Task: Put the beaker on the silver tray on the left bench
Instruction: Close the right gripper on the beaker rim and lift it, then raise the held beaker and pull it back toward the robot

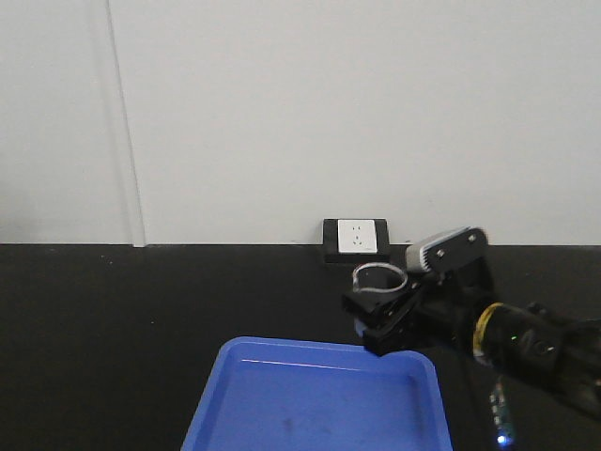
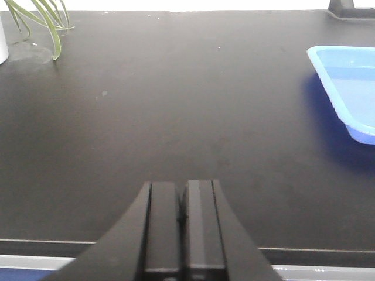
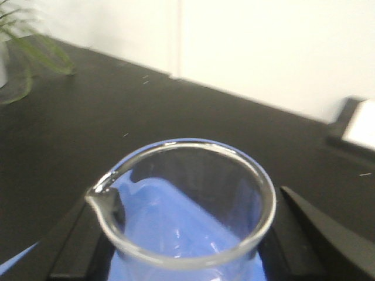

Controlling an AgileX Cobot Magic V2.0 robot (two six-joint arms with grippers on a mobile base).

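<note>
Closest to me is the blue tray [image 1: 310, 404], bare inside. Just over its far right corner the right gripper [image 1: 377, 318] has its black jaws clamped on the beaker [image 1: 380, 280], one on each side of its body below the rim, with the spout off to the left in the wrist view. The beaker looks empty, so I'd judge it light, but thin glass is slick and brittle. A hold just under the flared lip, as here, seems the safe place: firm enough not to slide, not so hard as to crack it, and it wants a gentle set-down. The left gripper [image 2: 183, 213] hangs over the black countertop [image 2: 176, 105] with its fingers pressed together on nothing. A socket box [image 1: 355, 239] sits against the wall behind. No silver tray shows in any view, so the carry to the left bench lies ahead.
</note>
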